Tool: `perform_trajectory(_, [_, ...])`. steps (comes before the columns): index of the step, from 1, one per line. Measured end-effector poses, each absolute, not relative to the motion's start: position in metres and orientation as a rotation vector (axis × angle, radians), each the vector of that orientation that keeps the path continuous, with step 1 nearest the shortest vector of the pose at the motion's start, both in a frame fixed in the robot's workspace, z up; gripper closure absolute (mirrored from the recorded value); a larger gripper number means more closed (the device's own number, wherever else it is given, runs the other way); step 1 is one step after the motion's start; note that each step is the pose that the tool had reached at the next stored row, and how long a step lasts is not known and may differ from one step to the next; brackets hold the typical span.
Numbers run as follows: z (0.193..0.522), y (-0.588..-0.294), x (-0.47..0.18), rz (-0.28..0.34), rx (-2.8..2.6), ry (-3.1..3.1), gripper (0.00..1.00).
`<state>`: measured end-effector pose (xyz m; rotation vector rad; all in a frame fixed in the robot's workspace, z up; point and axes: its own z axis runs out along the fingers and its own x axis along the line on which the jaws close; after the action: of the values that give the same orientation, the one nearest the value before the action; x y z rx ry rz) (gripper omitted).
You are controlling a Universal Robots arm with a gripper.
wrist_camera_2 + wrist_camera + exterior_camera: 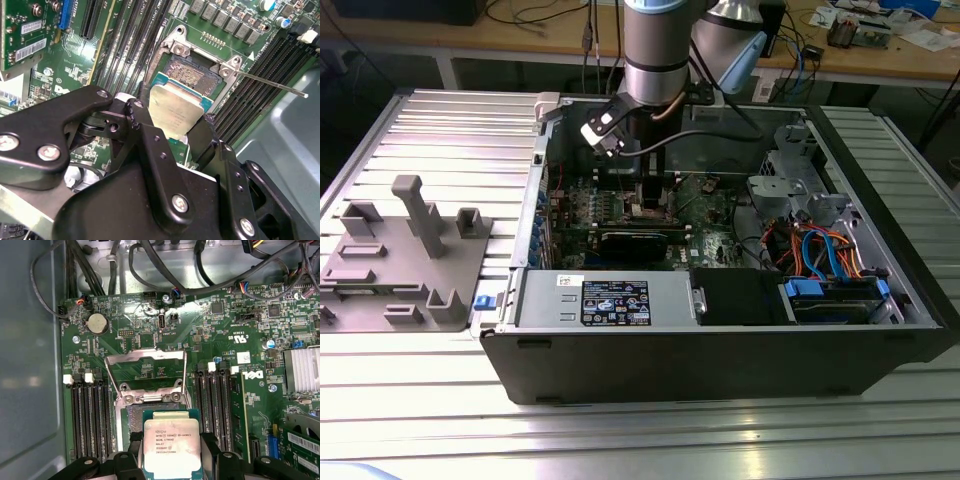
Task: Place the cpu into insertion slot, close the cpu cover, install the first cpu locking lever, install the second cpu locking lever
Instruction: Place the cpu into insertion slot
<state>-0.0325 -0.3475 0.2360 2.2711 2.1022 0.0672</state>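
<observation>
My gripper [172, 119] is shut on the cpu [177, 112], a flat square chip with a silver-grey top and a green edge; one black finger [141, 102] presses each side. The chip hangs over the near part of the insertion slot [192, 75], whose dark pin field shows beyond it. I cannot tell if chip and socket touch. In the first wrist view the cpu [171, 442] sits between the fingers of the gripper [171, 452], before the insertion slot [136, 412]. The cpu cover [145, 355] stands raised open behind the socket. A thin locking lever [272, 84] sticks out sideways, unlatched.
Black memory slots [87, 415] flank the socket on both sides. The arm [655, 60] reaches down into the open computer case [720, 350], which holds a graphics card [635, 243], a power supply [605, 298], cable bundles [815, 250] and a drive bay. A grey fixture [405, 255] lies at the exterior view's left.
</observation>
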Motion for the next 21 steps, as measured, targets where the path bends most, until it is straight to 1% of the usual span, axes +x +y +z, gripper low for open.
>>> perform_trajectory(21, [0.2317, -0.3475, -0.0325, 0.067, 2.271, 2.102, 0.46])
